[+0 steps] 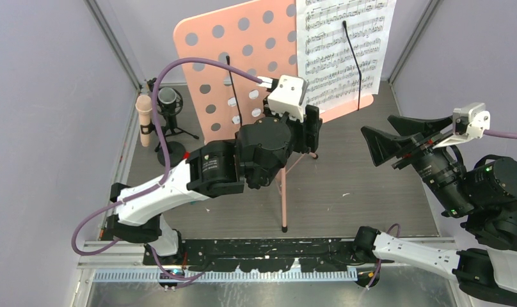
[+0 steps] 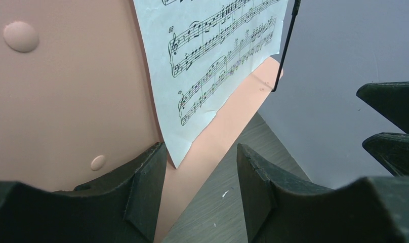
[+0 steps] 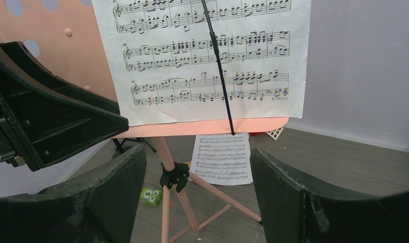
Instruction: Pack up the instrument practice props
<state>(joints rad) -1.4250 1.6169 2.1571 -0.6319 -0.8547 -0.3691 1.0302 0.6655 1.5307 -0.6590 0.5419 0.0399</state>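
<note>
The right gripper is open wide, the left only part open, and both hold nothing. The left gripper (image 2: 201, 152) is nosed up under the bottom edge of the pink music stand (image 1: 243, 57). The sheet of music (image 2: 212, 55) stands upright on the right half of the stand, long axis vertical, pinned by a thin black wire arm (image 3: 220, 76). Its lower left corner hangs just ahead of the left gripper, close to one finger (image 2: 147, 177), not between the jaws. It may be touching the stand edge; the wrist view can't settle it. The right gripper (image 3: 197, 154) faces the same sheet square-on from well apart, so the left one is nearer. A second sheet (image 3: 222, 159) lies flat on the table (image 1: 345, 192) behind the stand, and the microphone (image 1: 144, 115) stands off to the left. Likely next move is to pinch that corner and slide the page out from under the wire.
</note>
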